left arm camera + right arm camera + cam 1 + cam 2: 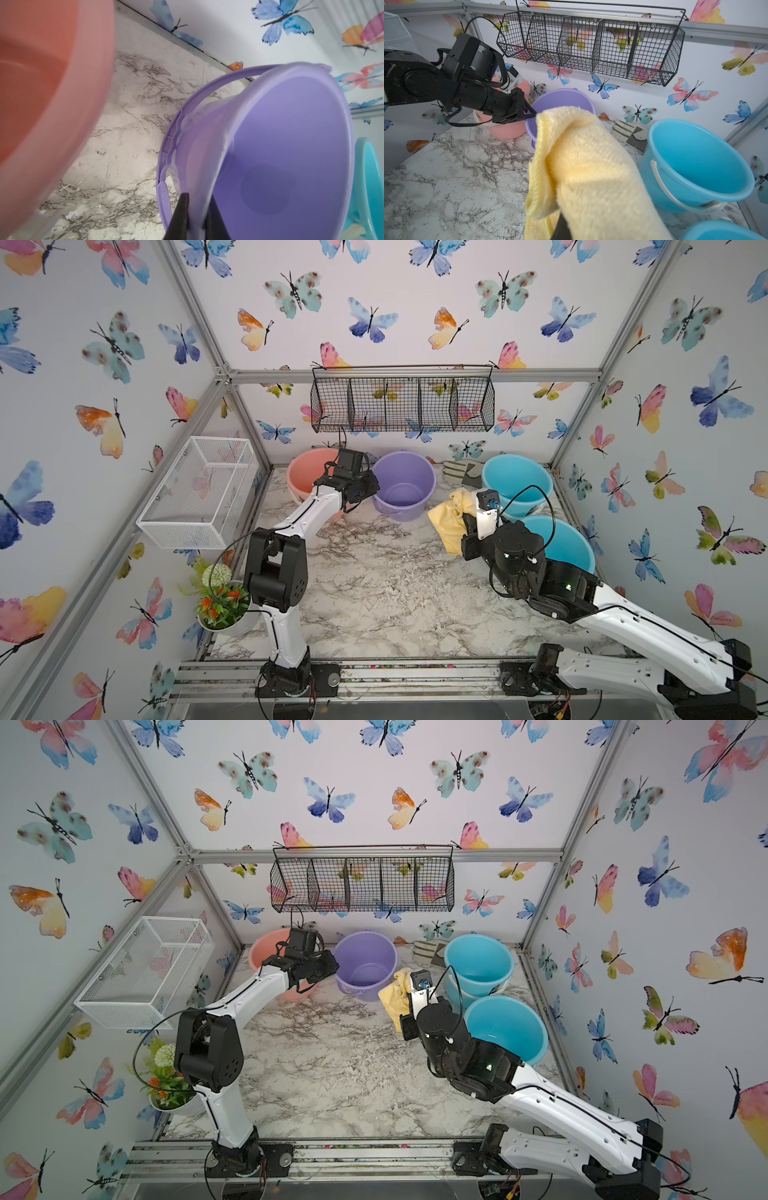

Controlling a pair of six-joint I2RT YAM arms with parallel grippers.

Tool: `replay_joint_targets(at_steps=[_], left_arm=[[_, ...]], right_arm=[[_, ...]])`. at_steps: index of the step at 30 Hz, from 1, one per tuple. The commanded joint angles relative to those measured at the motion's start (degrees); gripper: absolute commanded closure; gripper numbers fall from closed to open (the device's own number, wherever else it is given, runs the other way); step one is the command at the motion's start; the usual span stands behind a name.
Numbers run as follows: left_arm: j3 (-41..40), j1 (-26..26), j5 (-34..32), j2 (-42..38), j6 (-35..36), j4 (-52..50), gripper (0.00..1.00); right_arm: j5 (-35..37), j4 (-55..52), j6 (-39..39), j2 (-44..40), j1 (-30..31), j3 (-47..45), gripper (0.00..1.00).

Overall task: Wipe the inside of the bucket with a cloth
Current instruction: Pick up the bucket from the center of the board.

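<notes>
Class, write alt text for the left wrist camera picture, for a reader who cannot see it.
The left gripper is shut on the rim of a purple bucket, one black finger outside the wall and one inside. A pink bucket stands close beside it on the marble table, with butterfly wallpaper behind.

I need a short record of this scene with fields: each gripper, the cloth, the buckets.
left gripper: shut on the rim of the purple bucket
right gripper: shut on the cloth, above the table
cloth: beside the purple bucket, not inside; wiping not yet begun
other buckets: pink bucket, back blue bucket, front blue bucket
glove: on the table, by the back wall
</notes>
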Motion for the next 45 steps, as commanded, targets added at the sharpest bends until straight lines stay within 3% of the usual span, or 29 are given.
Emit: replay_joint_targets(at_steps=[1,7,13,16,21,27,31,40,45], left_arm=[[0.8,0.4,2.4,-2.1,1.3,-1.8,0.91],[-1.9,-0.4,6.0,-7.9,3.5,-4.4,1.00],[-9.1,-2.9,8.8,-16.0,6.7,-8.3,1.00],[-14.5,-4.1,10.0,-21.0,7.5,-9.3,1.00],[-24.5,-7.5,10.5,-30.7,8.4,-9.3,1.00],[-33.6,-12.7,4.3,-40.2,8.1,-9.8,1.00],[-36.8,-14.2,2.3,-43.7,7.7,-9.1,1.00],[-35.1,-24.1,-10.7,-44.3,10.2,-8.1,1.00],[-35.7,-28.8,-19.6,-46.2,10.1,-7.3,1.00]], right_arm=[[0.6,-0.2,-1.0,0.0,-0.2,2.5,0.98],[1.7,0.0,-2.9,0.0,-0.2,3.5,0.98],[0.2,-0.2,-3.4,1.2,-0.2,5.2,0.98],[-2.5,-0.2,-2.8,2.0,-0.2,6.0,0.98],[-13.1,-4.4,0.6,7.0,-0.2,10.6,0.98],[-22.6,-10.5,5.9,12.2,-0.2,14.2,0.98],[-27.4,-11.4,9.5,12.1,-0.1,11.3,0.98],[-37.9,-9.1,15.9,13.6,-0.1,1.5,0.98],[-37.9,-7.3,16.5,13.7,-0.1,-4.6,0.98]])
